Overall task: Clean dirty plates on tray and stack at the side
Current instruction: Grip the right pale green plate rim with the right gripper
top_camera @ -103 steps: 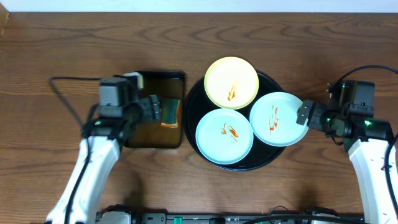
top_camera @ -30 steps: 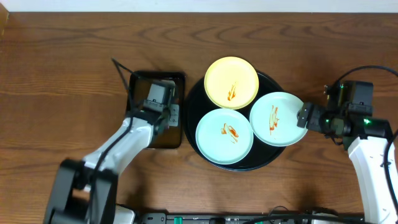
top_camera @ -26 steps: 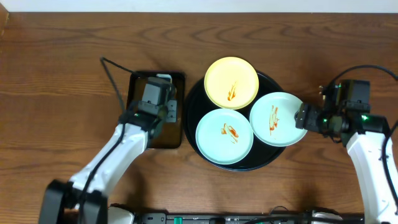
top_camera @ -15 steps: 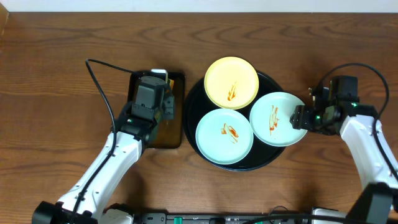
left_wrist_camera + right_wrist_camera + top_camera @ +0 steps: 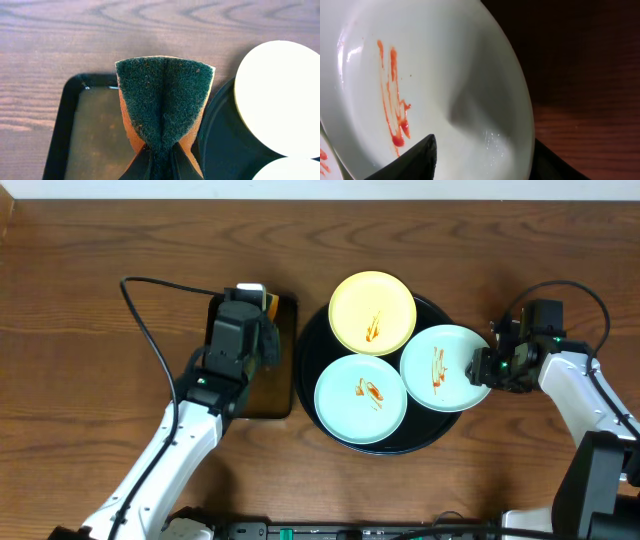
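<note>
Plate [image 5: 445,75] rim between right jaws (left jaws: sponge [image 5: 164,100]).

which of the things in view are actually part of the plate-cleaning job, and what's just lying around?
Job:
yellow plate
centre blue plate
right blue plate
round black tray
sponge, held in the left gripper
rectangular tray the sponge lay in

Lying about:
black cable

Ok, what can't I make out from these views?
- Overhead: the left end effector and its grip on the sponge, hidden under the left arm.
- Left wrist: the near end of the small tray, covered by the sponge and cut off at the bottom edge.
- Right wrist: whether the right end effector clamps the smeared plate; contact lies past the bottom edge.
</note>
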Tool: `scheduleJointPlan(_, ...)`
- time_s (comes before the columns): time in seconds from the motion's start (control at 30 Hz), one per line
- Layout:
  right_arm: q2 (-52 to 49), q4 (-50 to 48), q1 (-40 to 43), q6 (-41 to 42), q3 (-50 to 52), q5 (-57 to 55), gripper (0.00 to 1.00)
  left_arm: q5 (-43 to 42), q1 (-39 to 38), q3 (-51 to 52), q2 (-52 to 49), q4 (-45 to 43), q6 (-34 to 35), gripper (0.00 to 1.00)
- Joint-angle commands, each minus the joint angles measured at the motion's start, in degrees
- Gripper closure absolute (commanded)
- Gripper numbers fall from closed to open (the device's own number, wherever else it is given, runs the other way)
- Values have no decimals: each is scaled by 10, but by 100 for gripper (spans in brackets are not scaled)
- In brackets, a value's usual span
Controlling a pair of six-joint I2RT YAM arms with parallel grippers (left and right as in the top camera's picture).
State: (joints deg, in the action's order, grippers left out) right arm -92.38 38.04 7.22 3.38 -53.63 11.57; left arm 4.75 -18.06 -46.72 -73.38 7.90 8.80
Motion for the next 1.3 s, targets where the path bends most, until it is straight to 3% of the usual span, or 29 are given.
scheduleJointPlan(0.0,-2,-5,3,-5,-9,0,50,11,3,-7,26,-8,1,93)
scheduleJointPlan(0.2,-2,-8,3,-5,-9,-2,62,11,2,-7,51,-8,1,93)
scheduleJointPlan(0.3,-2,-9,3,-5,-9,-2,75,11,2,-7,58,-8,1,92)
scheduleJointPlan(0.6,-2,-11,3,-5,-9,-2,98,11,2,-6,50,0,1,93)
scheduleJointPlan(0.93,-2,13,3,-5,-9,-6,99,-59,2,-5,-11,53,30,93)
scheduleJointPlan(1.27,-2,18,3,-5,-9,-10,99,-58,2,-5,-22,53,42,92)
